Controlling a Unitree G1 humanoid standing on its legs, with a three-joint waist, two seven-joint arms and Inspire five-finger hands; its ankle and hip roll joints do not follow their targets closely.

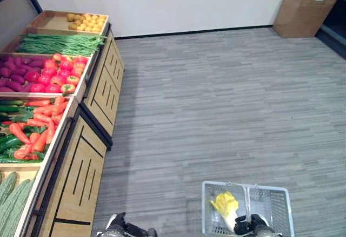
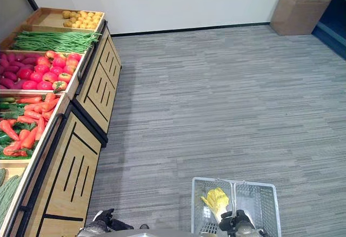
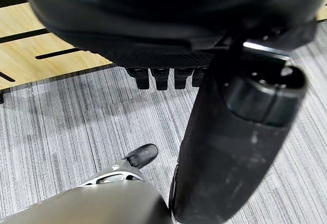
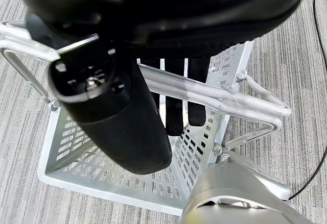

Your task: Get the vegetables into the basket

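Observation:
A grey plastic basket [image 1: 270, 191] hangs at my lower right, above the grey floor. A yellow and white leafy cabbage [image 1: 226, 204] lies inside it. My right hand [image 1: 251, 225] is shut on the basket's handle [image 4: 204, 94], with the fingers [image 4: 176, 117] under the bar and the thumb over it. My left hand [image 1: 120, 223] hangs low beside the wooden stand [image 1: 89, 164], fingers relaxed, holding nothing. On the stand lie carrots [image 1: 40, 121], tomatoes [image 1: 57, 72], green beans [image 1: 59, 43] and cucumbers [image 1: 10, 107].
The stand runs along my left, with purple sweet potatoes [image 1: 16, 72], yellow potatoes [image 1: 86, 22] and pale green gourds [image 1: 11, 199] in other bins. A cardboard box [image 1: 305, 7] stands at the far right by the wall. Grey floor stretches ahead.

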